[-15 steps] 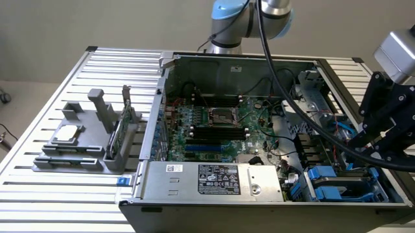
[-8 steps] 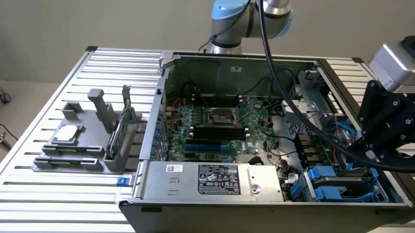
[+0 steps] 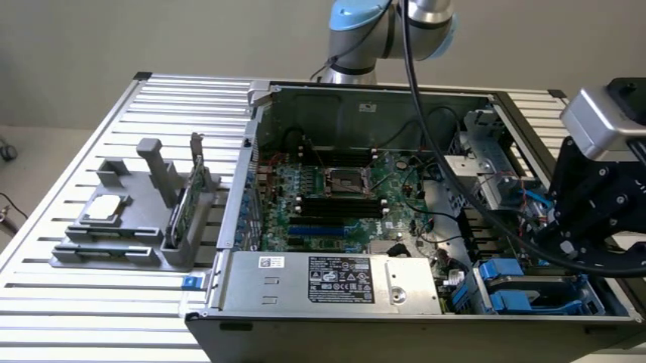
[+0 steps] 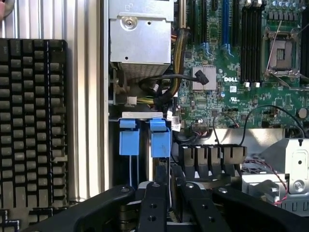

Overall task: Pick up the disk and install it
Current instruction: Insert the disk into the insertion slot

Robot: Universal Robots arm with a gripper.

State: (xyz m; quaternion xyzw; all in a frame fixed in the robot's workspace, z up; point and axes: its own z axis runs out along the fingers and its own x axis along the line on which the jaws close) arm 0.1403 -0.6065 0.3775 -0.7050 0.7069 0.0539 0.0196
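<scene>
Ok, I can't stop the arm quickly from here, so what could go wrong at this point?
The gripper hovers close over the disk inside the computer case; a skewed push could jam its blue tabs. A loose black cable lies near the disk and might snag. The arm's thick cable drapes across the open case and could catch inside.
</scene>
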